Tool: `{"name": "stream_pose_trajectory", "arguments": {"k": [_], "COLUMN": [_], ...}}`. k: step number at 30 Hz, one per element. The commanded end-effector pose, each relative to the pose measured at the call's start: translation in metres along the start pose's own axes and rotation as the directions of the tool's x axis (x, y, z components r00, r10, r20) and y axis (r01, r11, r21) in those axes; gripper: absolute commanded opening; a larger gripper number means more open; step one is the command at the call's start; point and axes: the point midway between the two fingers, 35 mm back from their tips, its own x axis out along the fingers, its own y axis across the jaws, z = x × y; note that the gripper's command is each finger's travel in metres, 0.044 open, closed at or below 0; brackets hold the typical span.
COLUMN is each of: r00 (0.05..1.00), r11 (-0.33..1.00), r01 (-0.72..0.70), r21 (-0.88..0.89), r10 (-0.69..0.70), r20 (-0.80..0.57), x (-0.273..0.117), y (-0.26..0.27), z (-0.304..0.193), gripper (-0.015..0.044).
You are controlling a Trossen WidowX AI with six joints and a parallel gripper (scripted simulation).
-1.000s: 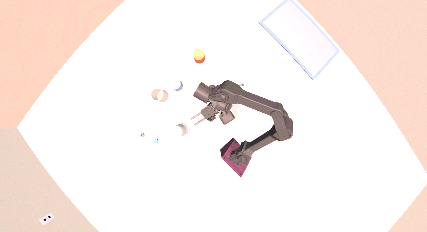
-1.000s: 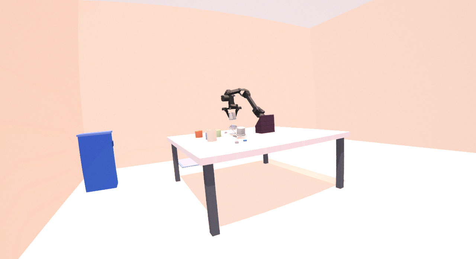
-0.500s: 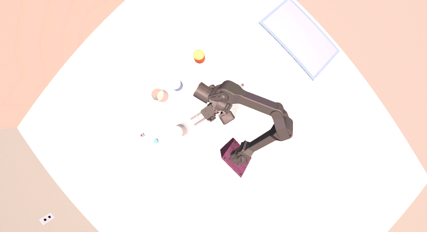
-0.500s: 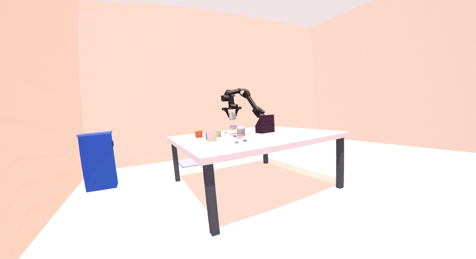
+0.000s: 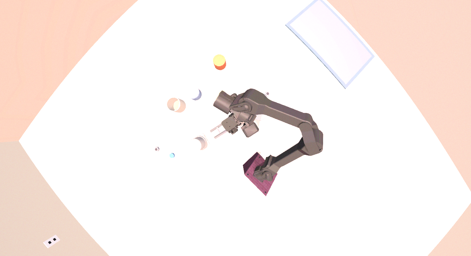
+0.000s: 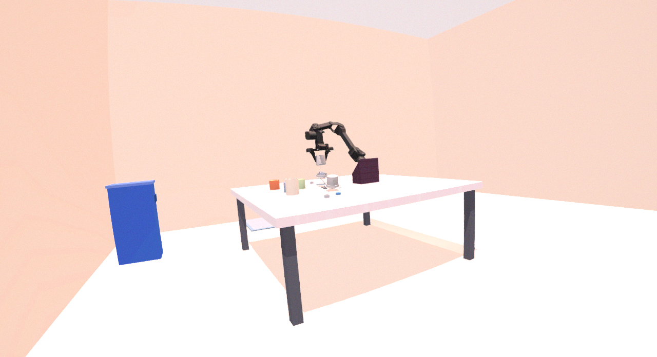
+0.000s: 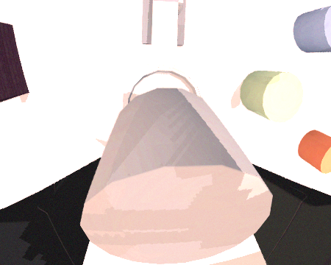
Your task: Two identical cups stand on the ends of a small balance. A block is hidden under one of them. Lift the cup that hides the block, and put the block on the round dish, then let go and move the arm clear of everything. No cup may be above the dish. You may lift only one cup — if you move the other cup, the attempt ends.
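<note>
Pincer (image 5: 243, 124) (image 6: 320, 160) (image 7: 174, 206) fingers stand wide apart, and you have them shut on the sides of a grey-white cup (image 6: 320, 160) (image 7: 176, 154), lifted clear above the tabletop (image 6: 404, 194), its closed end facing your wrist camera. Below it is one round pan (image 6: 321, 175) (image 7: 163, 71) of the balance (image 7: 146, 26); a small greyish shape shows there in the exterior view, too small for you to call it the block. You have the other cup (image 5: 200, 142) (image 6: 332, 180) standing on the opposite pan (image 6: 332, 185). You cannot pick out the round dish with certainty. Toward the tabletop's left corner, as the exterior view shows it, you see a plain green cylinder (image 6: 301, 183) (image 7: 272, 96), a lavender-blue one (image 5: 194, 93) (image 6: 285, 186) (image 7: 318, 29), a beige open container (image 5: 171, 104) (image 6: 292, 186) with a pale yellowish patch inside that you cannot identify, and, near the far left edge, an orange cylinder (image 5: 219, 65) (image 6: 274, 185) (image 7: 315, 149) with a yellow top. Nearer the front edge lie a little blue piece (image 5: 172, 155) (image 6: 337, 193) and a small grey piece (image 5: 156, 149) (image 6: 326, 196).
</note>
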Motion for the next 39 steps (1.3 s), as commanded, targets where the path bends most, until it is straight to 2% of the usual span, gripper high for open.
{"name": "stream_pose_trajectory", "arguments": {"k": [1, 14, 39], "r00": [1.0, 1.0, 0.996], "r11": [1.0, 1.0, 0.999], "r01": [0.0, -0.002, -0.033], "r21": [-0.001, -0.001, 0.012], "r10": [0.0, 0.002, 0.032], "r20": [0.0, 0.003, 0.084], "x": [0.0, 0.002, 0.047], "y": [0.0, 0.0, 0.027], "z": [0.0, -0.002, -0.077], "gripper": [0.0, 0.0, 0.0]}}
